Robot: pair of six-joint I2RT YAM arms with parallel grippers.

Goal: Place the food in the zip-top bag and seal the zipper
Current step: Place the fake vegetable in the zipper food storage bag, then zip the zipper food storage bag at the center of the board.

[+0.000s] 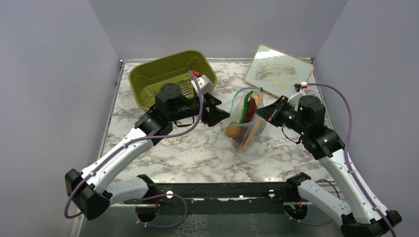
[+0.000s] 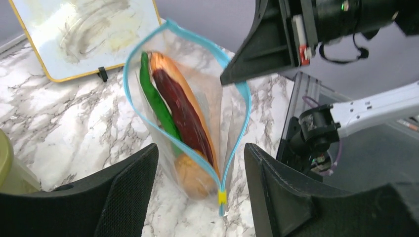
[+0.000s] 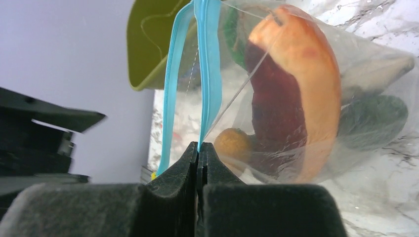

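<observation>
Sealing step: food (image 2: 183,113) in bag (image 1: 245,123), upright mid surface (image 1: 197,153), mouth gaping. Right tool (image 3: 198,148) pinching zipper (image 2: 237,98) edge; left tool (image 2: 200,153) spread astride near end. Next: clamp left on zipper, slide along

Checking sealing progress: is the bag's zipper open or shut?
Open. The zipper has two blue strips bowed wide apart, with the hot-dog piece visible between them.
</observation>
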